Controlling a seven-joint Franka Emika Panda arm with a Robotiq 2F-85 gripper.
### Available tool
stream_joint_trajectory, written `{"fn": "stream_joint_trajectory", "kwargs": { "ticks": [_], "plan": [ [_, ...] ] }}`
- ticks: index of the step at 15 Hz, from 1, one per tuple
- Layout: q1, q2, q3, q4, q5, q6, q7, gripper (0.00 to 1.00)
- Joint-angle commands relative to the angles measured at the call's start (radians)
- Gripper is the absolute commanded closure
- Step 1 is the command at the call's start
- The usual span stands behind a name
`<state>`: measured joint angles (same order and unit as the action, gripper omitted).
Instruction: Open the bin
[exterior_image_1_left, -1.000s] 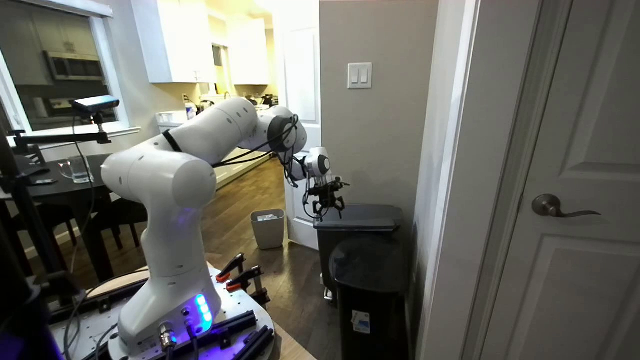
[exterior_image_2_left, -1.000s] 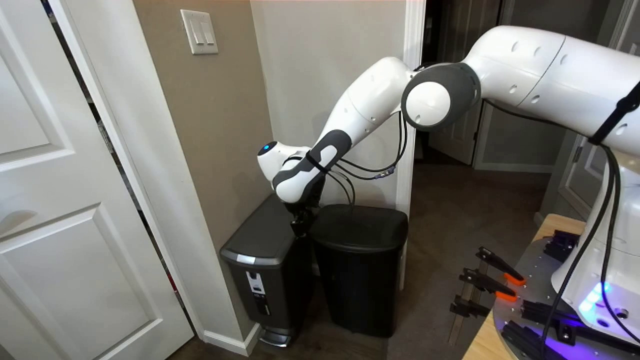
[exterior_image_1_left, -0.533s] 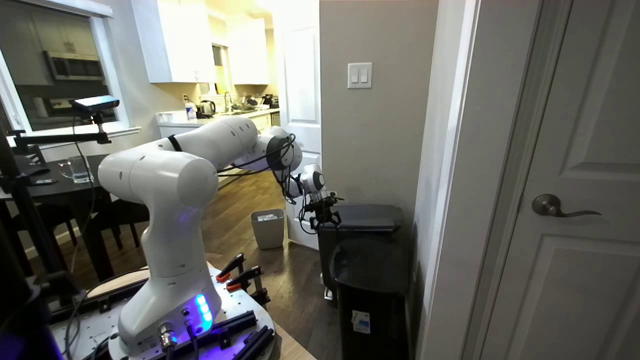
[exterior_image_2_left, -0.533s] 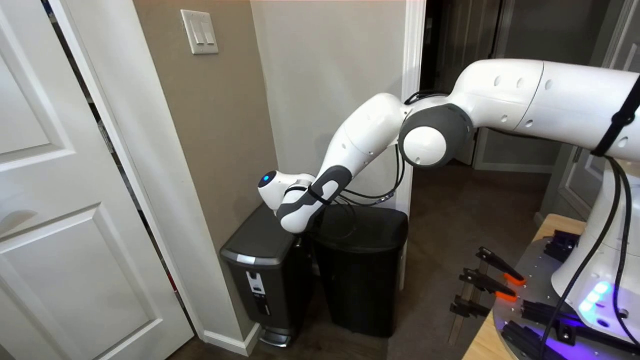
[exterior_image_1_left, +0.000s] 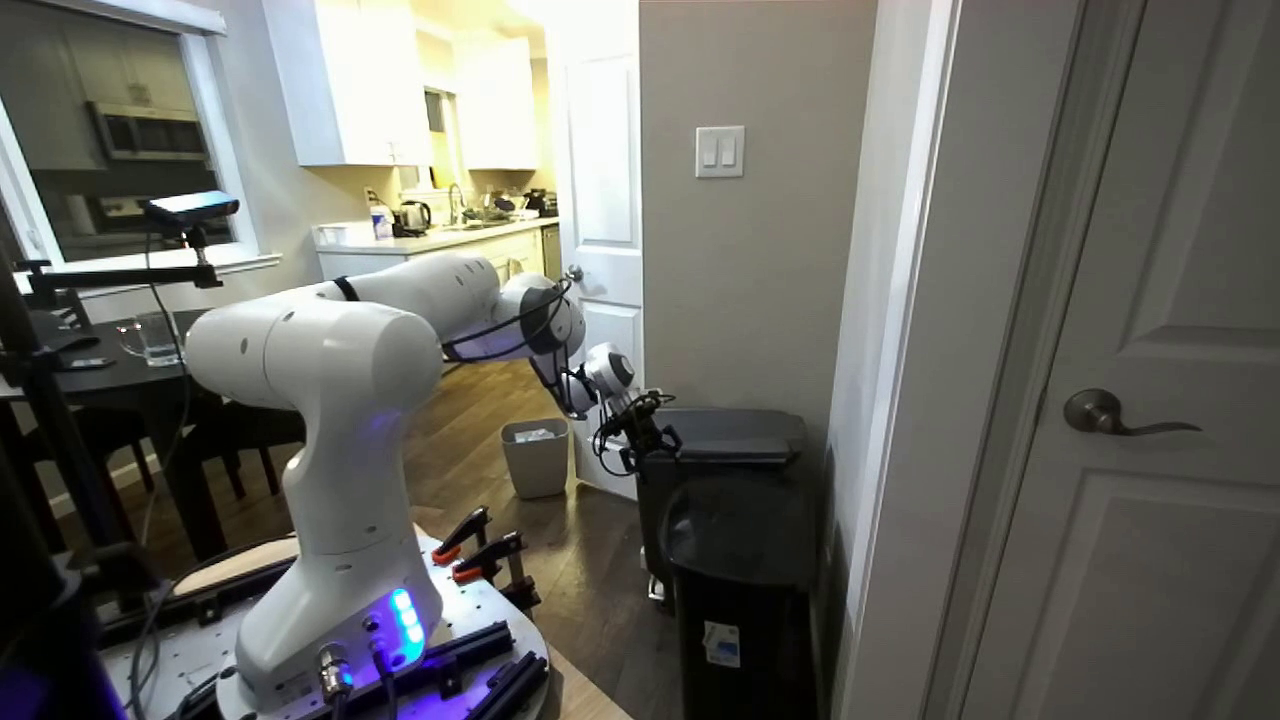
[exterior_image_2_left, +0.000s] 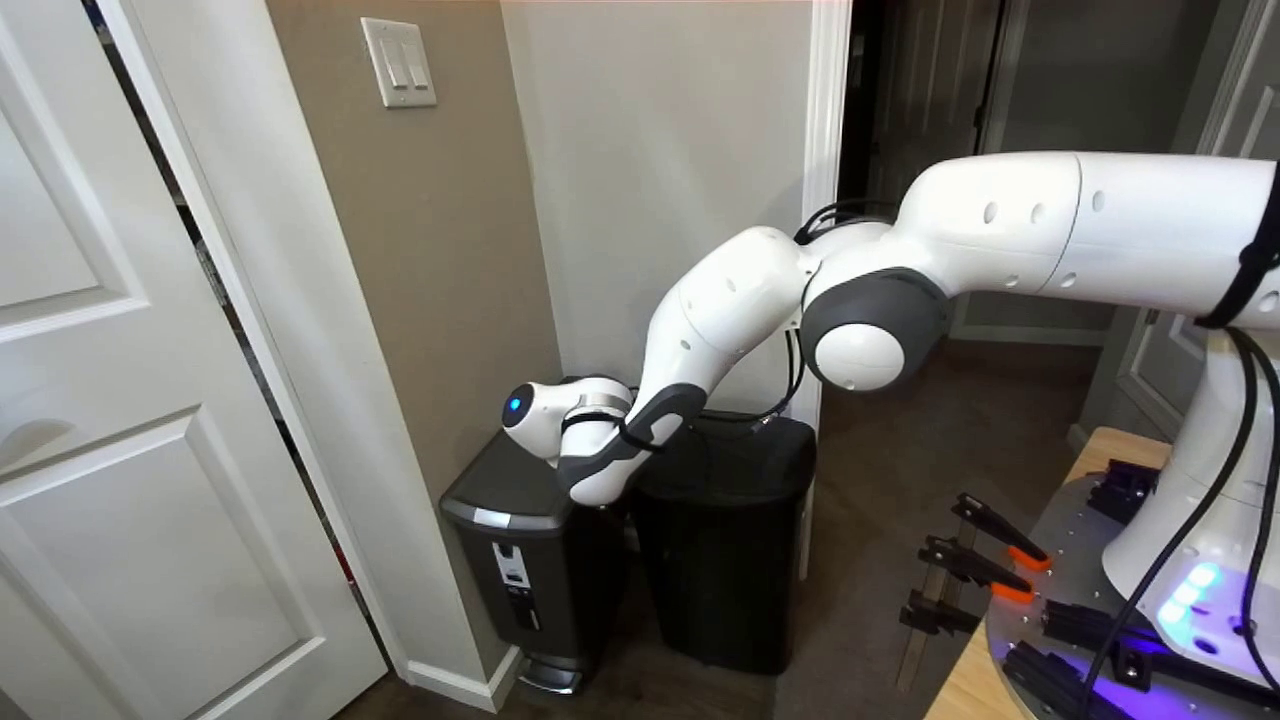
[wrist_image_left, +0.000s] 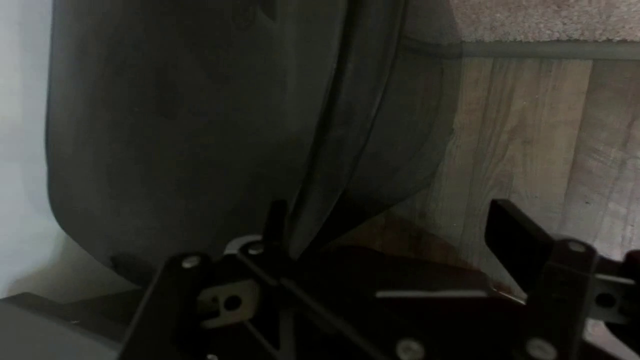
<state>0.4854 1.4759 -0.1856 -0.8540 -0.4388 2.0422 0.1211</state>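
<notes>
A tall bin with a flat dark-grey lid (exterior_image_2_left: 510, 480) and a steel pedal stands in the corner, its lid down. Beside it is another tall bin, all black (exterior_image_2_left: 720, 580), with its lid (exterior_image_1_left: 735, 530) also down. In an exterior view my gripper (exterior_image_1_left: 652, 455) hangs tilted at the robot-facing side of the dark-grey-lidded bin; the wrist hides it elsewhere. In the wrist view my gripper (wrist_image_left: 390, 215) has its fingers wide apart with nothing held. The left finger (wrist_image_left: 276, 222) overlaps the black bin's lid rim (wrist_image_left: 325, 165); whether it touches, I cannot tell.
Walls close in the bins on two sides, with a door frame beside them. A small grey wastebasket (exterior_image_1_left: 535, 470) stands on the wood floor (wrist_image_left: 520, 150). Clamps (exterior_image_2_left: 965, 560) stick out from the robot's table, and cables hang along the arm.
The arm has come down. My gripper moved lower and slightly back toward the robot base, and it tilted. Both lids stayed as they were.
</notes>
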Motion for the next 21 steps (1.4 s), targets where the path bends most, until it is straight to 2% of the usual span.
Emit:
{"fn": "stream_joint_trajectory", "kwargs": {
  "ticks": [1, 6, 12, 21],
  "plan": [
    [0.035, 0.002, -0.051, -0.019, -0.076, -0.058, 0.096, 0.00],
    [0.022, 0.010, -0.032, -0.022, -0.098, -0.084, 0.117, 0.00],
    [0.010, 0.016, -0.045, -0.069, -0.117, -0.072, 0.171, 0.00],
    [-0.002, 0.017, -0.030, -0.059, -0.105, -0.084, 0.146, 0.00]
  ]
}}
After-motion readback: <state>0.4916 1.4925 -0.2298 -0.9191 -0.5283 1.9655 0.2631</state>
